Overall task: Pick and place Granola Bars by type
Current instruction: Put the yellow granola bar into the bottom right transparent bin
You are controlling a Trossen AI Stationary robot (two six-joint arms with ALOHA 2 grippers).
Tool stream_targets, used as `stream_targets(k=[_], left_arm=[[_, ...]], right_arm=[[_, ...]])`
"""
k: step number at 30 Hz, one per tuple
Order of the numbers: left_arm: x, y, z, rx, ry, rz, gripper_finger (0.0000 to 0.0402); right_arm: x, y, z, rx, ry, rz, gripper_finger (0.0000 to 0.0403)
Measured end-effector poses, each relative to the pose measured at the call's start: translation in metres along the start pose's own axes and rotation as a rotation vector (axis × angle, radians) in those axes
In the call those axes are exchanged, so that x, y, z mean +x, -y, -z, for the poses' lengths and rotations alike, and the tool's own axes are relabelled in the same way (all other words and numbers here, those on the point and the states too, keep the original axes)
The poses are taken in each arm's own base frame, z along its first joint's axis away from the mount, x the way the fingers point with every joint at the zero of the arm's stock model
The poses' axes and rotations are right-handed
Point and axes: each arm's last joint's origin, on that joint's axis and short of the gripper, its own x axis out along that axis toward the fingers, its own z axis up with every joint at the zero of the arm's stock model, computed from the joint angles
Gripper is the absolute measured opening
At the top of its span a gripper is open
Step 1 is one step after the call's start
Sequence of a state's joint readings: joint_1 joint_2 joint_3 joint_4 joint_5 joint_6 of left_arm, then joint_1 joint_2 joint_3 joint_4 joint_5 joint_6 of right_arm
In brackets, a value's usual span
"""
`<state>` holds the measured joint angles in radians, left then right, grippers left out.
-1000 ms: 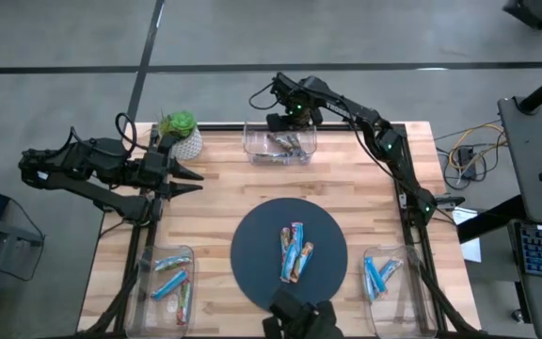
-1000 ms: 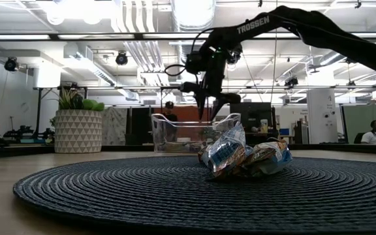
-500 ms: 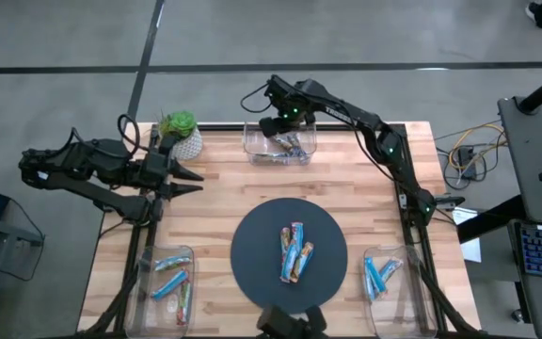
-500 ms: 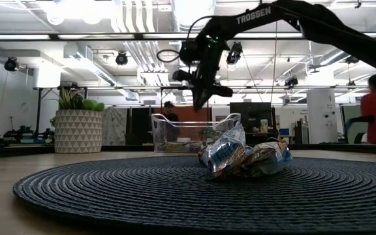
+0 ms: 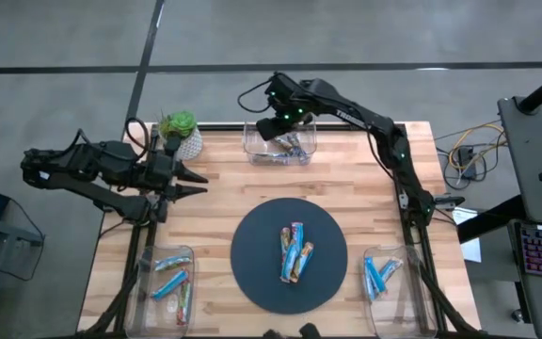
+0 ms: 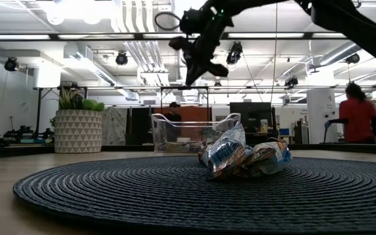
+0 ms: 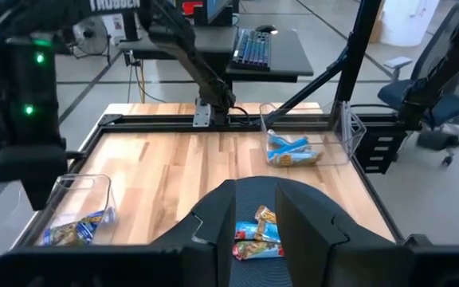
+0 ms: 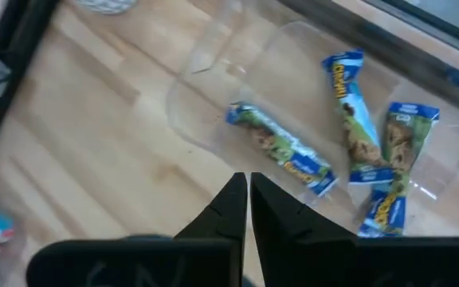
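While the right end effector (image 5: 269, 129) hangs above the clear bin (image 5: 279, 144) at the far edge of the surface (image 5: 215, 193), its fingers are pressed together on nothing. Three granola bars (image 8: 282, 148) lie in that bin. Three more bars (image 5: 294, 251) sit on the dark round mat (image 5: 252, 259). Over at the left side, the left end effector (image 5: 194, 182) hovers, fingers slightly parted, empty.

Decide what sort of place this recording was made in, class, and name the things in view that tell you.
Most likely a robotics lab in an open-plan workspace. Two dark arms are mounted at a wooden table, exposed ducts and track lights run overhead, and desks with a keyboard and office chair stand nearby.
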<state>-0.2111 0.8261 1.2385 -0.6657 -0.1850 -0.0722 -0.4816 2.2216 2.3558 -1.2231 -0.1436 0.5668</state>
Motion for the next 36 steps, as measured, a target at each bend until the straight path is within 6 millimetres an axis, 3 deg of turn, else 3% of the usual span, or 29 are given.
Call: stream_targets(k=[11, 21, 36], left_arm=[[0.0, 0.0, 0.0, 0.014, -0.001, 0.001, 0.0075], [0.0, 0.0, 0.0, -0.024, 0.004, -0.006, 0.0075], [0.0, -0.003, -0.007, -0.078, 0.075, -0.106, 0.0071]], right_arm=[[-0.063, -0.029, 0.023, -0.06, 0.048, -0.158, 0.0013], [-0.109, -0.064, 0.059, -0.405, 0.22, -0.115, 0.0013], [-0.185, -0.088, 0.112, -0.655, 0.302, -0.346, 0.0013]])
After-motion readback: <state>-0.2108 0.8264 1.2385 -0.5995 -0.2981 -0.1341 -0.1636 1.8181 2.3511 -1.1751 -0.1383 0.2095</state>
